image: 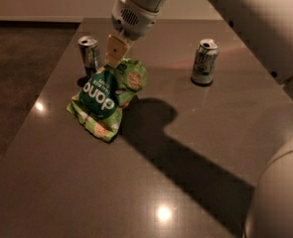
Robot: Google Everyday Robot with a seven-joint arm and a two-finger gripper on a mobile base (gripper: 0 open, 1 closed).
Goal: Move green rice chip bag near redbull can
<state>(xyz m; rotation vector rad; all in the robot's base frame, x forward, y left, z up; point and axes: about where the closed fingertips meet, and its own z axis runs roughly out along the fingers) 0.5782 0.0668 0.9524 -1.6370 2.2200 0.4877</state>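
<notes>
"dang", inverted; green rice chip bag [106,100] | gripper [111,61] pinching its top

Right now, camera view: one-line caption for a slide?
Claw grips the green rice chip bag by its top, beside the redbull can; a second can stands apart.
</notes>
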